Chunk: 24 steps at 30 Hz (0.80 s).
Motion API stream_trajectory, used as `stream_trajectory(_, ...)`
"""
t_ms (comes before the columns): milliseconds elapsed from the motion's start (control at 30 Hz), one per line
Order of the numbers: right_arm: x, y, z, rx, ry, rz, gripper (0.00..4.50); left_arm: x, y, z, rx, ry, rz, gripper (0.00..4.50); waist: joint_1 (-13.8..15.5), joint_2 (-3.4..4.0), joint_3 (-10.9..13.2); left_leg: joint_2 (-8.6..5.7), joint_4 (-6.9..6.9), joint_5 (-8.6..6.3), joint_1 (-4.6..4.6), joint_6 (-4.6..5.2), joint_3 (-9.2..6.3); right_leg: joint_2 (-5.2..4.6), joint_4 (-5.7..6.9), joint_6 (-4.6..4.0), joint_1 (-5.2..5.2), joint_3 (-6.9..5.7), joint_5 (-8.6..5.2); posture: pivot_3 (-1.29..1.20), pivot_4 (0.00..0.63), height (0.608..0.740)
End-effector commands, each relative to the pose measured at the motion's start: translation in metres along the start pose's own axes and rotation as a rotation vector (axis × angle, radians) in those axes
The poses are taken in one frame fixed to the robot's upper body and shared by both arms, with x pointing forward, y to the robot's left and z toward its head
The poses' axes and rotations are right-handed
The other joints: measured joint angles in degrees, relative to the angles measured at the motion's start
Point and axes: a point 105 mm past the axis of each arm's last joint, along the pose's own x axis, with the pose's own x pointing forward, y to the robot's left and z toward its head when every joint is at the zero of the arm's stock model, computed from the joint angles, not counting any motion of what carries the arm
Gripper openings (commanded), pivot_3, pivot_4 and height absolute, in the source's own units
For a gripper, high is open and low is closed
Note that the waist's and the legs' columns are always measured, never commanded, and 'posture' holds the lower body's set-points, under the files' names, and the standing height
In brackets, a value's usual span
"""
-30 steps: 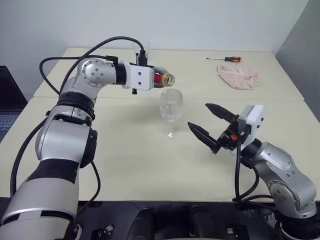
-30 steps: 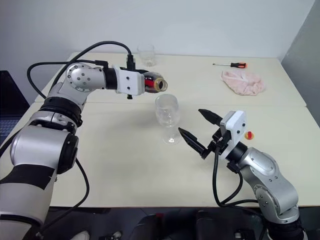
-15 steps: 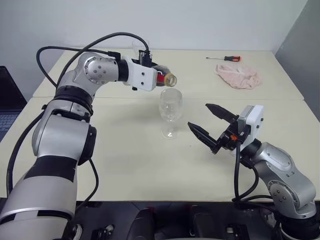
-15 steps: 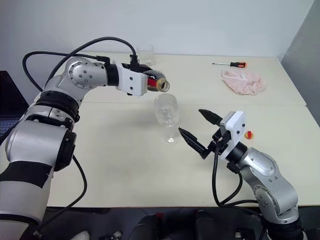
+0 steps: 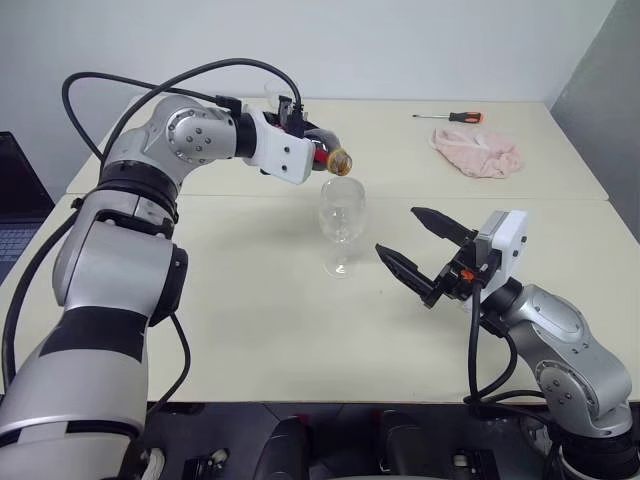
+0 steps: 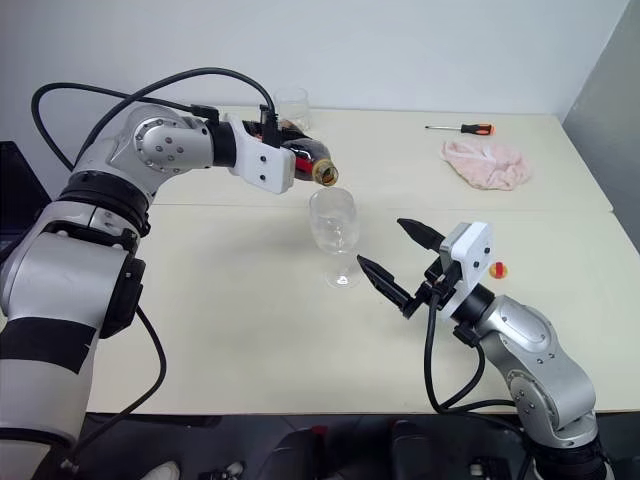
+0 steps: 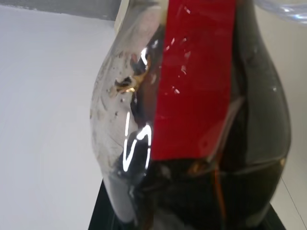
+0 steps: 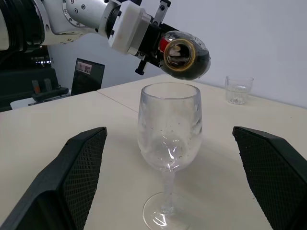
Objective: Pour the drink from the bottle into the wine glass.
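Observation:
My left gripper [image 5: 310, 150] is shut on the bottle [image 5: 326, 156], which lies almost on its side. Its open mouth [image 8: 178, 53] is tilted down just above the far-left rim of the wine glass [image 5: 342, 214]. The dark drink [image 7: 249, 115] fills the lower part of the bottle behind the red label [image 7: 196, 76]. The clear stemmed glass [image 8: 169, 128] stands upright on the table, and its bowl looks clear. My right gripper [image 5: 398, 231] is open, level with the glass and just to its right, with nothing between its black fingers [image 8: 72, 177].
A short clear tumbler [image 6: 291, 108] stands at the table's far edge behind the bottle. A screwdriver [image 5: 452, 117] and a pink cloth [image 5: 476, 152] lie far right. A small orange cap [image 6: 497, 270] lies beside my right wrist. A laptop [image 5: 15, 200] sits off the left edge.
My left wrist has rolled, tipping the bottle's mouth lower toward the glass rim. The right arm and the glass have stayed still.

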Motion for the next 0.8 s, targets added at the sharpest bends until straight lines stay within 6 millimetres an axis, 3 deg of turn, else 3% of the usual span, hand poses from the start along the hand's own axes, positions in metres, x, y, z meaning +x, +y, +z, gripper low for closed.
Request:
stream_trajectory(33, -0.0021, 0.0008, 0.0062, -0.017, -0.027, 0.002, 4.5, -0.0092, 0.0233, 0.0019, 0.073, 0.01, 0.061, 1.05, 0.0, 0.0, 0.0, 0.0, 0.0, 0.0, 0.0, 0.0, 0.0, 0.0, 0.0, 0.0, 0.0, 0.0, 0.0, 0.0, 0.15, 0.74)
stream_trajectory(800, -0.0018, -0.0011, 0.0036, -0.016, -0.024, -0.003, 4.5, -0.0133, 0.0295, 0.0001, 0.175, 0.043, 0.059, 1.05, 0.0, 0.0, 0.0, 0.0, 0.0, 0.0, 0.0, 0.01, 0.02, 0.0, 0.02, 0.0, -0.01, 0.0, 0.0, 0.0, 0.15, 0.74)
